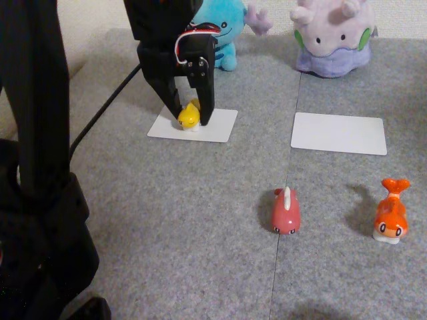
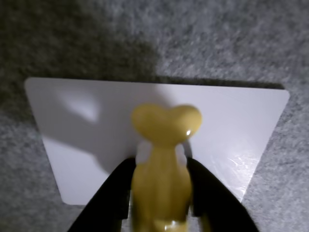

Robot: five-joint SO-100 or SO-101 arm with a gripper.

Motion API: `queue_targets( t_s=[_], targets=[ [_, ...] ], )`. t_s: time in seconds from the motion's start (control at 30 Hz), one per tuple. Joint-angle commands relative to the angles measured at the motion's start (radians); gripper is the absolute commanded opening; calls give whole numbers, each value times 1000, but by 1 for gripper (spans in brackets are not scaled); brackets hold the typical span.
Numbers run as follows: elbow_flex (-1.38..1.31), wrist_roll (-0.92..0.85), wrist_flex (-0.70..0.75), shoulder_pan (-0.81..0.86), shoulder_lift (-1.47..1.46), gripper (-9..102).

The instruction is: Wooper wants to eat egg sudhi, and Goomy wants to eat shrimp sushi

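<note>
The gripper (image 1: 191, 120) is squeezed shut on the egg (image 2: 161, 183), a small, hard, shiny toy that looks slippery, so hold its fat middle.

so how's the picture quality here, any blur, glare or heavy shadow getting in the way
In the wrist view the yellow fish figure is soft and out of focus, with a small glare spot on its tail; the gripper throws shadow across the left of the white card. In the other view focus is sharp; the orange fish figure and pink figure cast soft shadows to their left.
</note>
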Motion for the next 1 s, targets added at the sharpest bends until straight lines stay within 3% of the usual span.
queue_targets(
  t_s=[0.0, 0.17, 0.33, 0.6, 0.77, 0.97],
  targets=[
    [-35, 3, -23, -8, 9, 23],
    [-35, 2, -3, -8, 9, 40],
    [-35, 3, 74, -8, 103, 41],
    [-35, -35, 305, 32, 566, 41],
    [-25, -202, 436, 272, 719, 41],
    [-23, -517, 453, 629, 601, 41]
  ],
)
